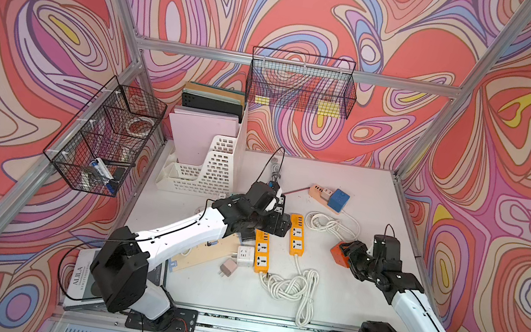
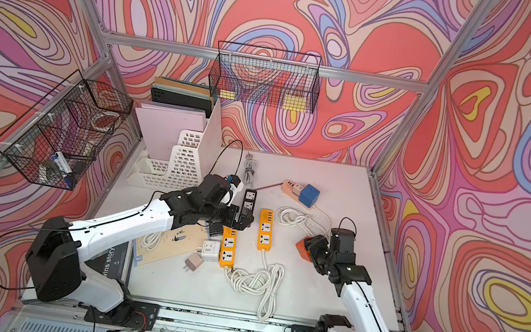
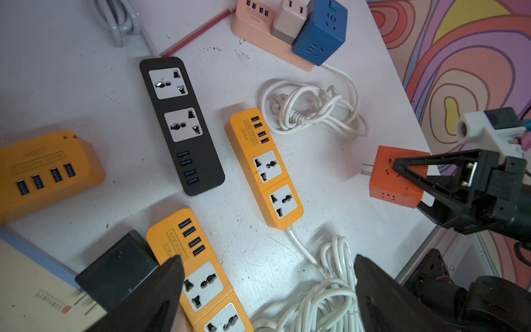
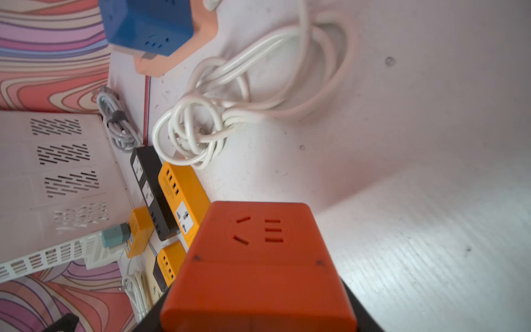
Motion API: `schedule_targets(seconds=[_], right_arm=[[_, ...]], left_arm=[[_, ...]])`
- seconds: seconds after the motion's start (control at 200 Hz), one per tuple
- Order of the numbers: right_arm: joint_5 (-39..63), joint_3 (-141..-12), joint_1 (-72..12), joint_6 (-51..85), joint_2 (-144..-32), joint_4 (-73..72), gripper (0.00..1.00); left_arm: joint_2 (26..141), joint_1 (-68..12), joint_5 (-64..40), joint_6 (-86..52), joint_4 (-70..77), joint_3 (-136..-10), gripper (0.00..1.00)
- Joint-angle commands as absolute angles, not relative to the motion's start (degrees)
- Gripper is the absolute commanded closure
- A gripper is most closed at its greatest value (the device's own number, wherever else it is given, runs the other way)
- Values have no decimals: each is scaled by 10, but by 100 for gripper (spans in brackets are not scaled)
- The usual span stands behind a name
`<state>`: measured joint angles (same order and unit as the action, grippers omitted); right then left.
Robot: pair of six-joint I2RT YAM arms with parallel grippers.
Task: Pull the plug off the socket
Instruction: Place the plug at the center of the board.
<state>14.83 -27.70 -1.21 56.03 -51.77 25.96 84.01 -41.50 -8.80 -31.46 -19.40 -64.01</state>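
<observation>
My right gripper (image 1: 345, 253) is shut on an orange cube plug (image 1: 339, 255), held over the right side of the table; the cube fills the right wrist view (image 4: 258, 267). Its two prongs (image 3: 366, 170) are bare and in no socket. My left gripper (image 1: 277, 227) hangs open over the orange power strips, nothing between its fingers (image 3: 172, 270). Under it lie an orange strip (image 3: 201, 273) and coiled white cable (image 3: 330, 299). A black plug (image 3: 120, 267) lies beside one finger, at that strip's USB end. A second orange strip (image 1: 296, 235) lies free.
A black strip (image 3: 181, 123) lies beside the orange ones. A pink strip (image 1: 319, 193) at the back carries a blue cube (image 1: 339, 199) and a beige plug. White (image 1: 244, 255) and pink (image 1: 226, 269) adapters, a wooden board (image 1: 203, 254) and a white file rack (image 1: 205, 172) sit left.
</observation>
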Motion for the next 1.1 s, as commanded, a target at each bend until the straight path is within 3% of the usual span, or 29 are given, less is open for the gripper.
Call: schedule_targets(seconds=[0.0, 0.295, 0.556, 0.816, 1.092], right_arm=[[213, -264, 24, 552, -533, 216, 57], [207, -283, 40, 521, -604, 196, 55], [196, -284, 42, 512, -663, 164, 50], [167, -326, 44, 475, -636, 243, 14], [127, -378, 43, 416, -555, 360, 10]], left_arm=[[830, -385, -94, -360, -156, -610, 1], [849, -365, -207, -442, -62, -568, 1], [872, -370, -227, -466, -48, -578, 1], [828, -383, -218, -444, -66, -561, 1], [749, -396, -209, -453, -32, -481, 1]])
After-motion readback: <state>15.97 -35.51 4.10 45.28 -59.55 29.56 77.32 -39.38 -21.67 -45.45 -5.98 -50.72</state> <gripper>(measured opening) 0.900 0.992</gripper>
